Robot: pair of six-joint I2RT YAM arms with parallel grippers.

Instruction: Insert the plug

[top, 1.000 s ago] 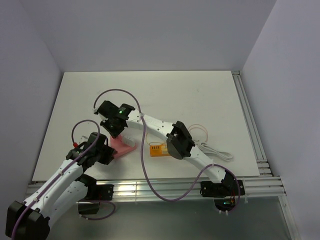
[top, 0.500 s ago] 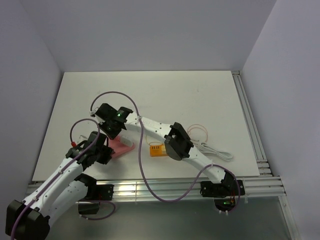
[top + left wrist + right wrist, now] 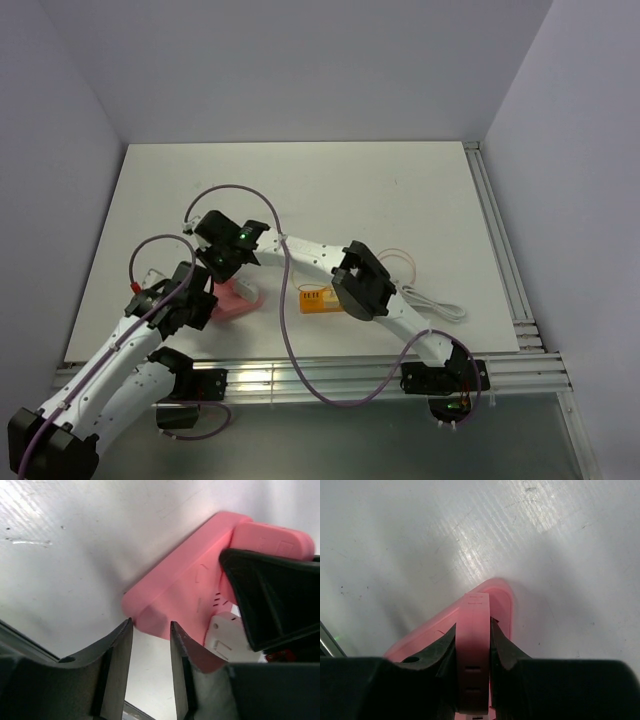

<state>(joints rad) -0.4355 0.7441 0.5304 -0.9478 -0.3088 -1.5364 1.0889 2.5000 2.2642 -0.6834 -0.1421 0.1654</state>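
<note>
The insertion itself is in hand: the right hand (image 3: pixel 472 632) is clamped on the pink plug (image 3: pixel 473 655), one finger on each flat side, and holds it over the far end of the pink socket strip (image 3: pixel 175 595), which lies flat on the white bench (image 3: pixel 350 190) near its front left corner. The left hand (image 3: pixel 150 625) sits at the strip's near end with its fingers a narrow gap apart and nothing between them; bare bench shows through the gap, and one finger overlaps the strip's corner, apparently to steady it. From the left wrist view the plug looks to be resting on or just above the strip, though whether its pins are seated cannot be told. The next move likely is for the right hand to open and let go of the plug. The plug is a slim, round-edged block (the same pink as the strip) with small rectangular marks on its narrow face.
</note>
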